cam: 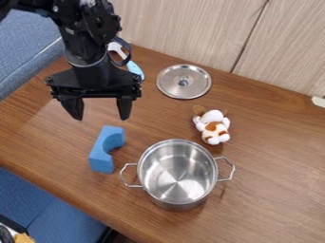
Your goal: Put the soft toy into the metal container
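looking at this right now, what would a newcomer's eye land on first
Probably the shiny steel pot, open and empty at the front of the wooden table. Next, the black hand, hanging open above the blue block on the left of the view. Then the brown-and-white toy, lying between pot and lid.

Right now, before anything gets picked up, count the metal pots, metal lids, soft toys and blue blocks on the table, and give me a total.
Metal pot: 1
Metal lid: 1
Soft toy: 1
Blue block: 1
Total: 4
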`<state>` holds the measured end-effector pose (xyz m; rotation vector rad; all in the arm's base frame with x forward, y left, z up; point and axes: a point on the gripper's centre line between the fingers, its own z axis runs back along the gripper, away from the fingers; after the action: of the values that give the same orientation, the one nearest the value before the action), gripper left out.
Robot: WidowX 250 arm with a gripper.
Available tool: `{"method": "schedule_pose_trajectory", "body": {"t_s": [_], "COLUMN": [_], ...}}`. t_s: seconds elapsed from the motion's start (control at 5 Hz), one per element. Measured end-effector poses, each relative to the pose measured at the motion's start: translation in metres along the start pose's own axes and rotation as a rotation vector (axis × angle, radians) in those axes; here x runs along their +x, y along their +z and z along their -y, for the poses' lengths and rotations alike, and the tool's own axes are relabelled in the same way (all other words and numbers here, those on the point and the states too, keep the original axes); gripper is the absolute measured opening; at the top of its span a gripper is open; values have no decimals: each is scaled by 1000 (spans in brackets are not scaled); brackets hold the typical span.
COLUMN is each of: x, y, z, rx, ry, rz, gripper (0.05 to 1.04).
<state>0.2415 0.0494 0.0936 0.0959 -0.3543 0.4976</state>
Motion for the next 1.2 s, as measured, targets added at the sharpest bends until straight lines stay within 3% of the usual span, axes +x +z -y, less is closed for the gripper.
{"method": "schedule_pose_trajectory", "body": {"t_s": [0.2, 0.6, 0.8, 1.2], "x": [-3, -6, -1, 10], "y": [-3, -22, -30, -58], "z": [1, 71, 105, 142], "rx": [4, -32, -78, -138], "ry": [4, -66, -87, -97], "rz": [-16, -56, -85, -123], "gripper": [1000, 1000, 1000, 1000]}}
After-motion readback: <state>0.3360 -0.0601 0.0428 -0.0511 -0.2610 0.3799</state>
